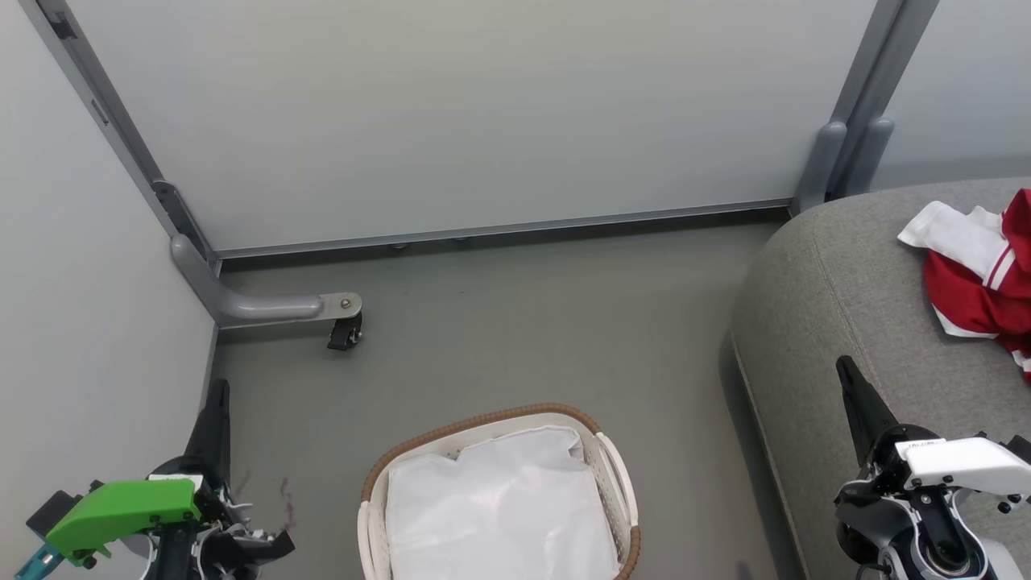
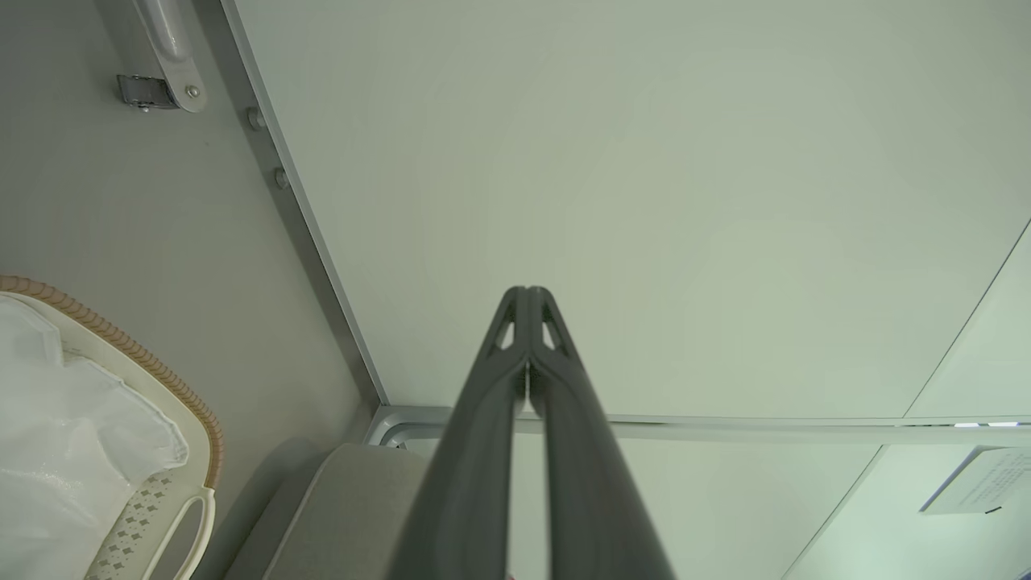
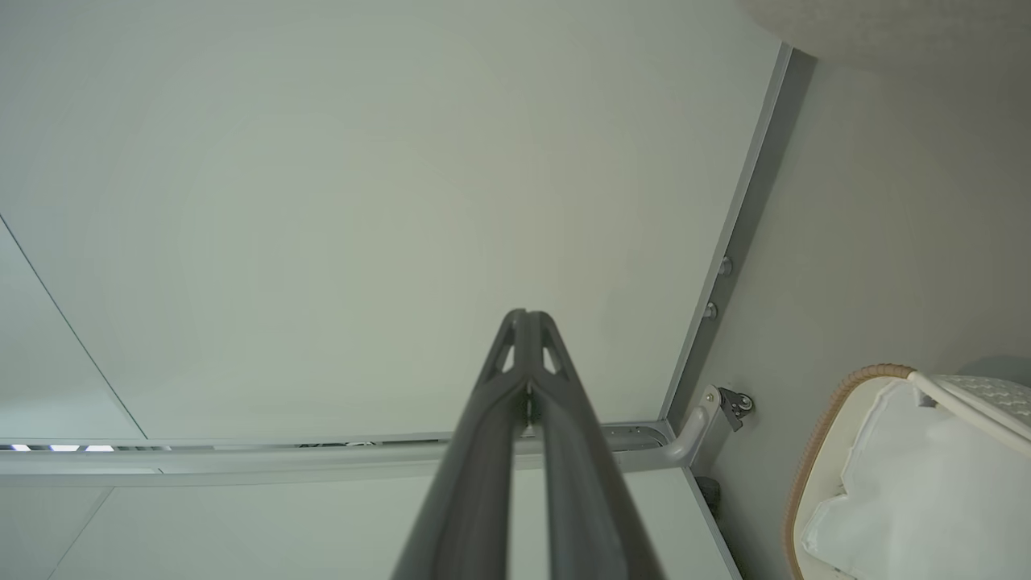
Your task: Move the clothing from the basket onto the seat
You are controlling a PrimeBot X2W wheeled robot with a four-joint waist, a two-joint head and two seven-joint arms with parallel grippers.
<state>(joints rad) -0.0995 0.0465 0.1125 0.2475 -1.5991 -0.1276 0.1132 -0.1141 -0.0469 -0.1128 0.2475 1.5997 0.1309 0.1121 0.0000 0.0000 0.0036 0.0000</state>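
Observation:
The cream basket with its brown woven rim stands on the floor at the bottom middle, holding just its plain white liner. Red and white clothing lies crumpled on the grey seat at the right edge. My left gripper is at the lower left, shut and empty, pointing up beside the left wall. My right gripper is at the lower right over the seat's front, shut and empty. In the wrist views both grippers have their fingers pressed together, and the basket sits at the side.
Pale partition panels close the back and left. A grey panel foot with a black caster juts onto the floor at the left. Open grey floor lies between basket, panels and seat.

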